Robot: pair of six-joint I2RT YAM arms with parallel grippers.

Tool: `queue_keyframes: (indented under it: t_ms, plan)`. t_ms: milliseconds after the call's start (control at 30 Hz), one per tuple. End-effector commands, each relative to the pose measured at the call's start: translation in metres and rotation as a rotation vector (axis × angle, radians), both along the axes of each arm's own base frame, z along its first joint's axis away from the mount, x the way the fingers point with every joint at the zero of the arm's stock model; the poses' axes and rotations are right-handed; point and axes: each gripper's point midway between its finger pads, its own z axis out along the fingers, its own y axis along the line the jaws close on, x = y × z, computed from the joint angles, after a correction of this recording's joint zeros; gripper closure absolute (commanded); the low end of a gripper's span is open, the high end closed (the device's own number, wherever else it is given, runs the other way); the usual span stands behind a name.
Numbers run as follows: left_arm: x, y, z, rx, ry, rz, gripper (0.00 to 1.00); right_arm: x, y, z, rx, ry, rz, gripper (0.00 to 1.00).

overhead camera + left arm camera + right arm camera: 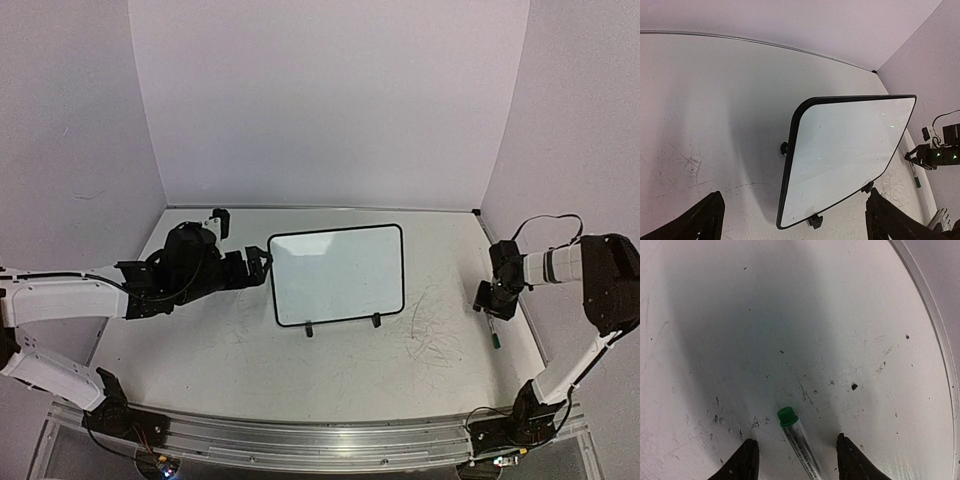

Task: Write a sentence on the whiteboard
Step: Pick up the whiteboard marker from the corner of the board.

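Black-bordered white whiteboard (337,275) propped face-up, long axis left-right; left hand (262,262) spread beside it, right hand (493,308) spread astride green-capped marker (796,440).

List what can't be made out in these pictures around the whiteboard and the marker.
1. Marker: rear end cut off by the right wrist view's bottom edge; barrel print blurred.
2. Right end effector: too small in the top view to tell whether it touches the marker.
3. Left end effector: dark against its arm in the top view; contact with the whiteboard edge unclear.
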Motion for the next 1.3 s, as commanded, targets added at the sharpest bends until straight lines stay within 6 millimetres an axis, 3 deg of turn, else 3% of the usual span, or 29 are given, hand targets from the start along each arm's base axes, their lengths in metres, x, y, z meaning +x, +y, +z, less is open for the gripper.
queue_keyframes:
  t_ms: [0, 700, 867, 967, 1100, 1267]
  plan:
    - [0.001, -0.002, 0.024, -0.031, -0.046, -0.008, 0.01, 0.004, -0.003, 0.006, -0.022, -0.009, -0.003, 0.52]
    - [-0.004, -0.001, 0.042, -0.069, -0.060, -0.021, 0.01, 0.009, 0.011, 0.014, 0.046, -0.071, 0.051, 0.97]
    - [-0.006, -0.004, 0.049, -0.087, -0.061, -0.043, 0.01, 0.013, 0.015, 0.025, 0.063, -0.120, 0.074, 1.00]
    - [-0.009, -0.006, 0.055, -0.104, -0.066, -0.061, 0.01, 0.019, 0.027, 0.048, 0.113, -0.229, 0.119, 1.00]
    - [-0.011, -0.013, 0.063, -0.118, -0.078, -0.099, 0.01, 0.016, 0.059, 0.090, 0.269, -0.413, 0.223, 1.00]
    - [-0.017, -0.038, 0.074, -0.181, -0.084, -0.210, 0.05, 0.005, 0.094, 0.168, 0.439, -0.687, 0.369, 1.00]
